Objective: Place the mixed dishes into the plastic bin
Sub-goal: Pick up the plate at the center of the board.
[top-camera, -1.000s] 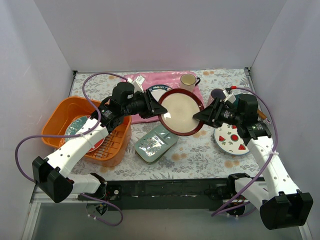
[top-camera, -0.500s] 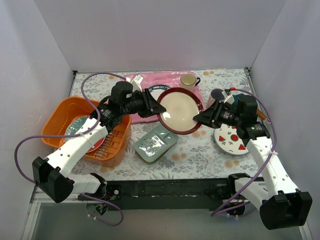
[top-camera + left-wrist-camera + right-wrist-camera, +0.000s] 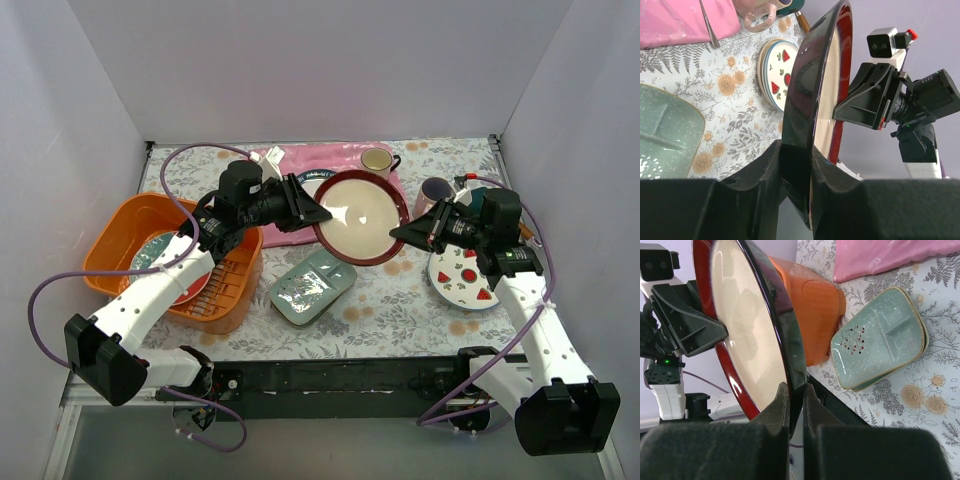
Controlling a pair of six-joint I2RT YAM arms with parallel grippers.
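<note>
The maroon-rimmed cream plate (image 3: pixel 360 215) hangs in the air over the middle of the table, held from both sides. My left gripper (image 3: pixel 318 215) is shut on its left rim (image 3: pixel 810 100). My right gripper (image 3: pixel 398 235) is shut on the opposite rim (image 3: pixel 790 340). The orange plastic bin (image 3: pixel 120 215) stands at the left with a teal and red plate inside. A pale green divided tray (image 3: pixel 312 287) lies below the held plate. The watermelon plate (image 3: pixel 465 278) lies under my right arm, and a pink mug (image 3: pixel 437 192) stands behind it.
A pink cloth mat (image 3: pixel 300 160) lies at the back with a cream-yellow mug (image 3: pixel 377 161) and a blue-rimmed white plate (image 3: pixel 312 180) on it. White walls close in the table on three sides.
My right gripper has closed onto the plate's right rim. The plate has risen slightly and moved a little toward the back. My left grip has stayed the same.
</note>
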